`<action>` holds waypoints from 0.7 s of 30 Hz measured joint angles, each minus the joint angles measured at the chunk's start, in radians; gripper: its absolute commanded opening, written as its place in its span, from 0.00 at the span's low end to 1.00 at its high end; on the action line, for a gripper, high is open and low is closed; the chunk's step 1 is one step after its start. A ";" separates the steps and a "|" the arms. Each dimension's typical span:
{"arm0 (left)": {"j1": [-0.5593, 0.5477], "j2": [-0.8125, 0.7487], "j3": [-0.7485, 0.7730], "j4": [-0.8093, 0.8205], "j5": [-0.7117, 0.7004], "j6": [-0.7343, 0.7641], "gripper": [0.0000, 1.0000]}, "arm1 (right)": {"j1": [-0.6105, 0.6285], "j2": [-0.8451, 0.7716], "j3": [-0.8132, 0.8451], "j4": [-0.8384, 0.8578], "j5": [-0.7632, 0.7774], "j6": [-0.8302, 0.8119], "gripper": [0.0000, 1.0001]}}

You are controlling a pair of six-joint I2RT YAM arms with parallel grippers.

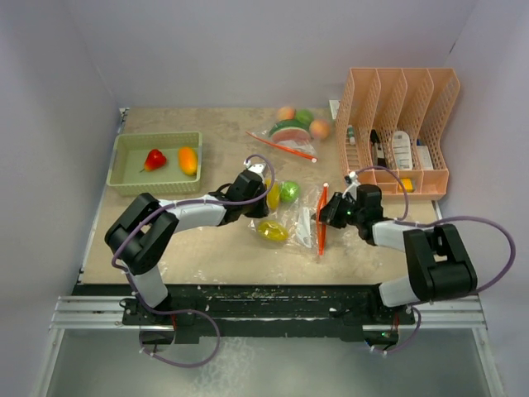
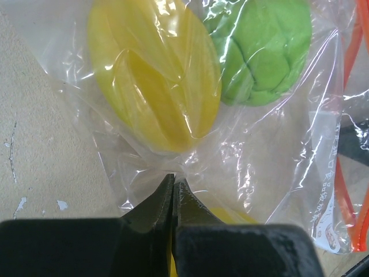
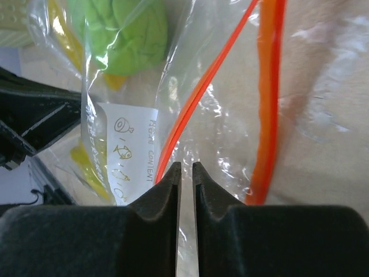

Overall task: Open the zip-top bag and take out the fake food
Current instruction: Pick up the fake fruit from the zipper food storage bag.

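The clear zip-top bag (image 1: 299,217) lies mid-table, its orange zip strip (image 1: 321,219) standing open at the right end. Inside it are fake food pieces: a yellow one (image 2: 154,81), a green one (image 2: 262,49) and another yellow one (image 1: 272,231). My left gripper (image 2: 173,179) is shut on a pinch of the bag's film (image 2: 271,167) just below the yellow piece. My right gripper (image 3: 186,166) sits at the bag's mouth, between the two orange zip tracks (image 3: 268,104). Its jaws stand a narrow gap apart over clear film, with the green piece (image 3: 124,34) beyond them.
A green tray (image 1: 124,165) at the back left holds a red piece (image 1: 154,159) and an orange piece (image 1: 188,160). A second bag of fruit (image 1: 291,132) lies at the back. A peach file rack (image 1: 397,99) with bottles stands at the right.
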 measured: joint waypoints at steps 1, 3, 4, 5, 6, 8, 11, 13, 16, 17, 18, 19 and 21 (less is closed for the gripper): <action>0.000 0.000 0.000 0.000 0.000 0.000 0.00 | 0.010 0.023 0.002 0.021 -0.021 0.003 0.21; 0.000 0.000 0.000 0.000 0.000 0.000 0.00 | 0.032 0.070 0.005 0.064 -0.061 0.008 0.27; 0.000 0.000 0.000 0.000 0.001 0.000 0.00 | 0.046 0.095 0.008 0.086 -0.082 0.014 0.30; 0.000 0.000 0.000 0.000 0.001 0.000 0.00 | 0.061 0.119 0.011 0.108 -0.098 0.018 0.33; 0.000 0.000 0.000 0.001 0.000 0.000 0.00 | 0.080 0.144 0.015 0.134 -0.119 0.023 0.36; 0.000 0.000 0.000 0.001 0.001 0.000 0.00 | 0.117 0.183 0.020 0.179 -0.149 0.032 0.43; 0.000 0.000 -0.003 0.003 0.000 0.000 0.00 | 0.159 0.209 0.021 0.247 -0.193 0.049 0.50; 0.000 0.000 -0.005 0.003 0.000 0.000 0.00 | 0.170 0.208 0.021 0.289 -0.219 0.058 0.53; 0.000 0.000 -0.010 0.007 0.000 0.000 0.06 | 0.171 0.179 0.018 0.356 -0.262 0.077 0.60; 0.000 0.000 -0.010 0.008 0.000 0.000 0.12 | 0.171 0.161 0.016 0.373 -0.274 0.081 0.61; 0.000 0.000 -0.010 0.008 0.000 0.000 0.19 | 0.171 0.144 0.016 0.383 -0.281 0.081 0.63; 0.000 0.000 -0.010 0.010 0.000 0.000 0.27 | 0.172 0.127 0.016 0.390 -0.290 0.081 0.64; 0.000 0.000 -0.012 0.013 0.000 0.000 0.48 | 0.175 0.106 0.016 0.389 -0.294 0.071 0.65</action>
